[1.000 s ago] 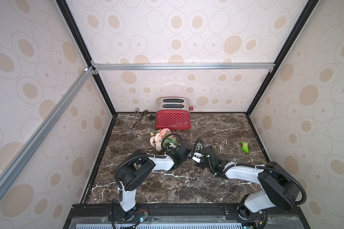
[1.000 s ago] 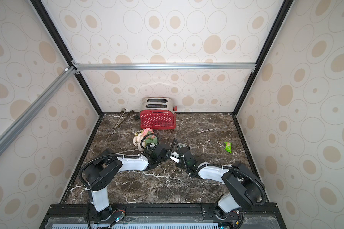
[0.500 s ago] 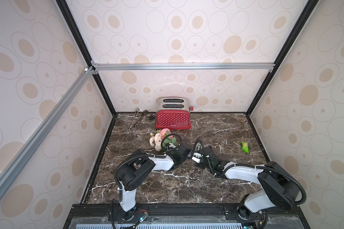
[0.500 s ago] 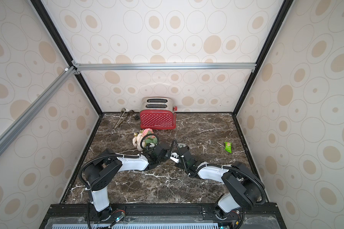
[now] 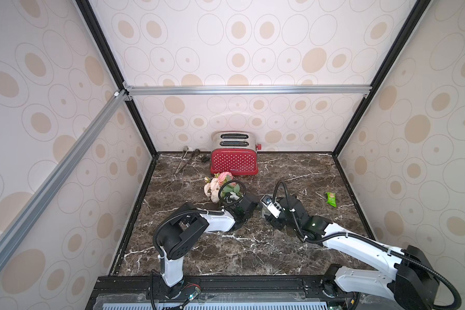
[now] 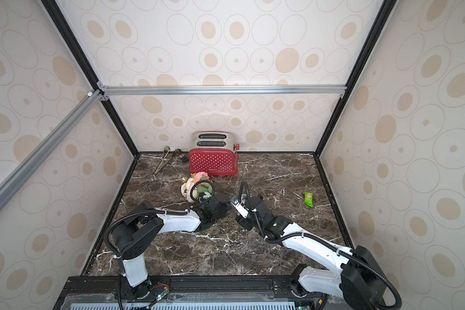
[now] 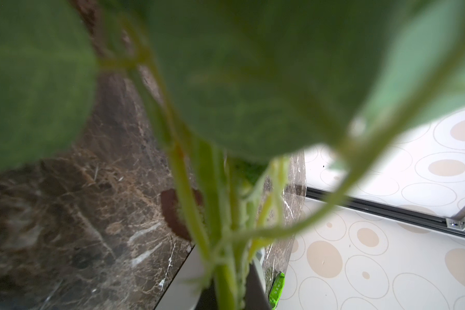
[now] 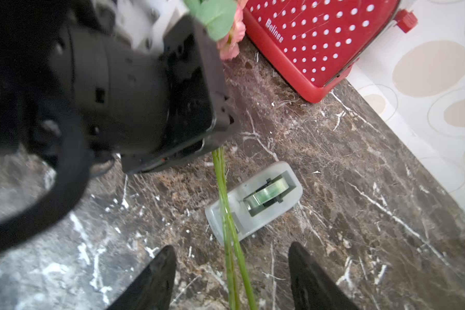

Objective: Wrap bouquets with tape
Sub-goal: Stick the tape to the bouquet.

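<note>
While the left gripper is clamping the bouquet by its green stems near the middle of the counter, the right gripper is hanging wide open astride those stems, and the tape dispenser is lying flat beneath them.

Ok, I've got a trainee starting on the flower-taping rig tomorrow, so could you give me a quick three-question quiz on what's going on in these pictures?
1. True or false: the right tool is clamped on the stems of the bouquet.
2. The tape dispenser is: A held in the right tool; B lying on the table; C held in the left tool.
3. Which tool grips the stems?
Key: 1 false: its jaws stand apart, with the stems between them untouched. 2 B. 3 the left tool.
</note>
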Available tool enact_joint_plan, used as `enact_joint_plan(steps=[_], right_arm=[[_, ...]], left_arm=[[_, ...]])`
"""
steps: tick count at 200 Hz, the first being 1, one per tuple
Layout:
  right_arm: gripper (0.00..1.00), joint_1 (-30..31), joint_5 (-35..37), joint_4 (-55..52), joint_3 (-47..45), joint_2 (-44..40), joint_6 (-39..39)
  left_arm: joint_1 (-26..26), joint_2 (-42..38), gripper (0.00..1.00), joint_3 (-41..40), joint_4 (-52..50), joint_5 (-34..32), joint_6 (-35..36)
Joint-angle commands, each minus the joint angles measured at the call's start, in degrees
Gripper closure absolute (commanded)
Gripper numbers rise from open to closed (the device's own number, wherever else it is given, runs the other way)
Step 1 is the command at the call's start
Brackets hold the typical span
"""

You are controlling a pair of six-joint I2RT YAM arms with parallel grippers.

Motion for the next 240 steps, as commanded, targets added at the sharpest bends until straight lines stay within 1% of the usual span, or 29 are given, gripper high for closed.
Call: enact_joint_plan(steps=[1,10,32,50,58,74,89,99,117,120,129,153,183,208,240], right_arm=[[0.23,-1.9,-4.1,-9.9,2.5,-1.6,13.1],[0.24,-3.9,-8.5,-10.5,3.1,-1.8,15.7],[0.27,-11.3,-19.5,-12.1,5.7,-0.4,23.6],[0.29,-17.9,-33.0,-13.0,8.3,3.2,27.8],[0.29,-20.1,-37.8,-13.2,9.5,5.2,29.3],[0.29,-23.1,-43.7,-15.1,12.1,9.1,30.5],[0.29,-25.0,-48.9,-14.2,12.7,11.8,31.6],[0.28,-25.9,-50.5,-14.1,12.9,13.1,32.2],[0.28,-27.0,-50.8,-13.8,12.8,15.0,33.7],[0.28,-28.4,-51.2,-13.8,12.8,15.6,33.8],[0.28,-29.6,-51.9,-13.7,12.5,16.6,34.6],[0.29,-31.3,-55.9,-10.3,11.8,19.2,37.4],[0.29,-31.6,-61.9,-6.2,11.7,23.3,41.0],[0.30,-31.6,-66.3,0.5,9.2,25.8,46.9],[0.32,-31.6,-68.7,7.4,6.0,27.1,52.2]], left_arm=[[-0.2,-1.3,1.00,-0.3,2.7,-1.9,2.3],[-0.2,-1.3,1.00,-0.9,4.3,-2.1,2.7],[-0.2,-1.3,1.00,-1.3,6.1,-2.2,3.8],[-0.3,-1.5,1.00,-2.3,8.9,-2.7,4.9],[-0.3,-1.5,1.00,-2.6,9.8,-3.1,5.3],[-0.3,-1.4,1.00,-3.1,12.5,-3.4,6.9],[-0.3,-1.0,1.00,-3.5,15.8,-3.4,8.4],[-0.3,-0.6,1.00,-3.6,17.6,-3.3,9.3],[-0.2,-0.2,1.00,-4.5,21.5,-3.5,10.9],[-0.2,-0.2,1.00,-4.8,22.6,-3.5,11.0],[-0.2,0.0,1.00,-5.6,25.3,-3.5,11.9],[-0.2,0.1,1.00,-5.7,26.9,-3.3,13.5],[-0.1,1.0,1.00,-6.2,29.4,-2.5,13.6],[0.0,1.7,1.00,-6.5,31.3,-2.1,13.5],[0.3,1.9,1.00,-6.5,31.9,-1.8,13.9]])
